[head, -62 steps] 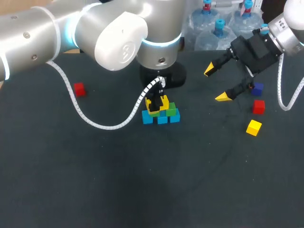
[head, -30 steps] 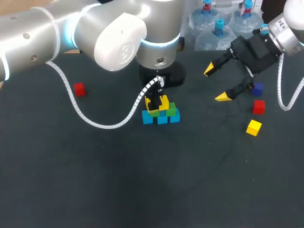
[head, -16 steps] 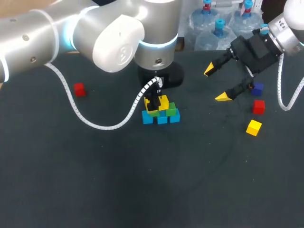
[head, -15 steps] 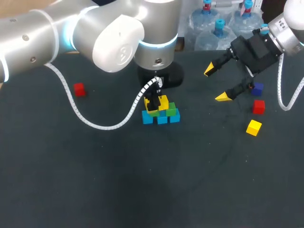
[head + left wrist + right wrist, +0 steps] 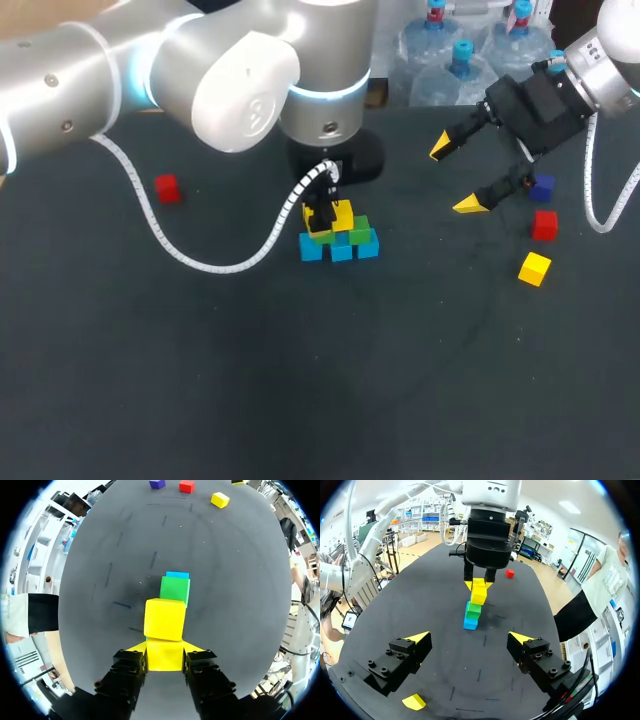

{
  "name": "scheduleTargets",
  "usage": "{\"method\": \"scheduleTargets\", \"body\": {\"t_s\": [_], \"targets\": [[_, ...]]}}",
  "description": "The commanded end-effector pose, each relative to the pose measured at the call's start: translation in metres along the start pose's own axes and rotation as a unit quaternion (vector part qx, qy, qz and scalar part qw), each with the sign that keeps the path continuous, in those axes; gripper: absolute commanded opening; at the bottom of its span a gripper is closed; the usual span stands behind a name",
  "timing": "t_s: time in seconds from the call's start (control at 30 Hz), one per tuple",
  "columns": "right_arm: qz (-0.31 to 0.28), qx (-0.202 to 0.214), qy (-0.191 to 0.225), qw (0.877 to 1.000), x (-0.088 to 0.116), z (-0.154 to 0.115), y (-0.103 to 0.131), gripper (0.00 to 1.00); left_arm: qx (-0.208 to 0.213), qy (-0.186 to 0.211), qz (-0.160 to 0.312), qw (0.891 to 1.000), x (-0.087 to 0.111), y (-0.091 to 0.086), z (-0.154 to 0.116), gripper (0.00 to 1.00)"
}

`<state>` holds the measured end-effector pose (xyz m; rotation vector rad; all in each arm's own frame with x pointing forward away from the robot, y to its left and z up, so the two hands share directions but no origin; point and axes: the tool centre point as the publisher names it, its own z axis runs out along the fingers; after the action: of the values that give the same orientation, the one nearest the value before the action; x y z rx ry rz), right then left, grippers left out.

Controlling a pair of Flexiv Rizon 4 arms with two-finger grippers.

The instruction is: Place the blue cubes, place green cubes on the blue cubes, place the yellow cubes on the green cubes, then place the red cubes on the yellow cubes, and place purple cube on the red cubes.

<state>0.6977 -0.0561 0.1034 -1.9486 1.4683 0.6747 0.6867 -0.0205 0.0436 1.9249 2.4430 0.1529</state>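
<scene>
A small stack stands mid-table: blue cubes (image 5: 341,250) in a row at the bottom, green cubes (image 5: 360,229) on them, a yellow cube (image 5: 344,214) on top. My left gripper (image 5: 321,220) hangs straight down over the stack's left end. It is shut on a second yellow cube (image 5: 164,655), which sits beside the first yellow cube (image 5: 164,618), with green (image 5: 175,589) and blue (image 5: 177,574) beyond. My right gripper (image 5: 457,177) hovers open and empty at the back right, facing the stack (image 5: 474,605). Loose cubes lie apart: red (image 5: 167,187), purple (image 5: 542,187), red (image 5: 544,224), yellow (image 5: 534,268).
The left arm's white coiled cable (image 5: 200,255) droops low over the table left of the stack. The loose purple cube, red cube and yellow cube lie together near the right edge, under and beside my right arm.
The left arm's big upper joints have shifted slightly left. Its gripper stays at the stack with the yellow cube. The right arm has not moved.
</scene>
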Motion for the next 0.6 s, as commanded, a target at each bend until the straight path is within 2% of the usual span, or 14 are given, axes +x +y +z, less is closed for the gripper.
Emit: {"method": "scheduleTargets", "body": {"t_s": [0.03,0.27,0.33,0.4,0.47,0.5,0.53,0.6], "targets": [[0.0,0.001,0.0,1.0,0.0002,0.0003,0.0002,1.0,0.002,-0.004,0.002,1.0,0.0018,0.0014,0.0056,0.13],[0.0,0.001,0.0,1.0,0.0002,0.0003,0.0002,1.0,0.002,-0.006,0.003,1.0,0.0023,0.0025,0.0069,0.16],[0.0,0.001,0.0,1.0,0.0002,0.0003,0.0002,1.0,0.002,-0.006,0.003,1.0,0.0024,0.0028,0.007,0.3],[0.0,0.001,0.0,1.0,0.0002,0.0003,0.0002,1.0,0.002,-0.007,0.004,1.0,0.0024,0.0031,0.007,0.35],[0.0,0.001,0.0,1.0,0.0002,0.0003,0.0002,1.0,0.002,-0.007,0.005,1.0,0.002,0.0037,0.0066,0.44],[0.0,0.001,0.0,1.0,0.0002,0.0003,0.0002,1.0,0.001,-0.007,0.005,1.0,0.0019,0.0039,0.0064,0.56],[0.0,0.001,0.0,1.0,0.0002,0.0003,0.0002,1.0,0.001,-0.007,0.005,1.0,0.0018,0.004,0.0061,0.75],[0.0,0.001,0.0,1.0,0.0002,0.0003,0.0002,1.0,0.0,-0.007,0.005,1.0,0.0021,0.0044,0.0055,0.94]]}}
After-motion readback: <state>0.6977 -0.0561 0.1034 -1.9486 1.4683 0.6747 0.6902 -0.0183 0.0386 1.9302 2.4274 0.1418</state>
